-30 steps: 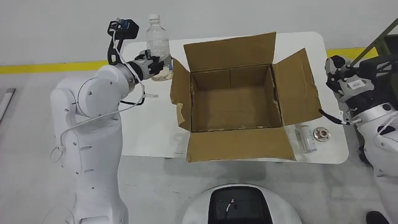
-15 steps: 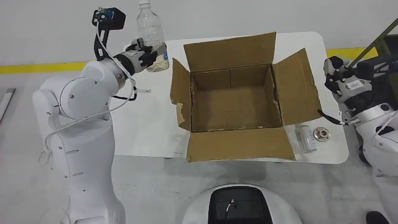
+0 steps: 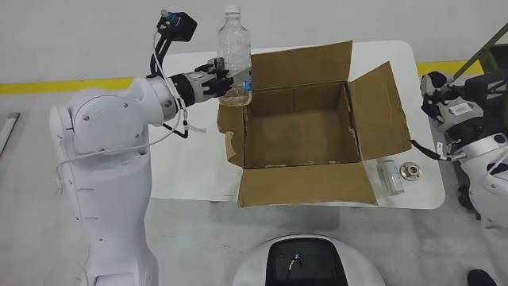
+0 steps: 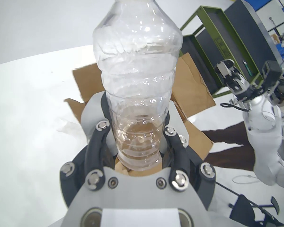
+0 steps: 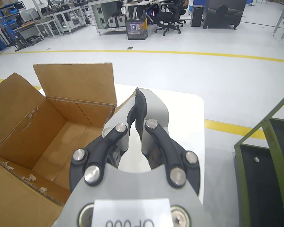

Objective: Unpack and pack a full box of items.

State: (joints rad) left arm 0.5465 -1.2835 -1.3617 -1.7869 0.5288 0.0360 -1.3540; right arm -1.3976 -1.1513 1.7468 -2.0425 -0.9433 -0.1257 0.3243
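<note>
Clamps left gripper [image 3: 225, 84] around the lower part of bottle [image 3: 235, 48], upright in the air over the far left corner of box [image 3: 295, 70]. Holds right gripper [image 5: 137, 109] beyond box's right flap, fingers pressed together, nothing between.

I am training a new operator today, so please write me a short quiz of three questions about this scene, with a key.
1. True or false: the cardboard box has items lying inside it.
2. What does the left end effector hold? A) a clear plastic bottle B) a roll of tape C) nothing
3. Is the right end effector open or shut?
Key: 1 false, the inside looks empty; 2 A; 3 shut, with nothing between its fingers.
</note>
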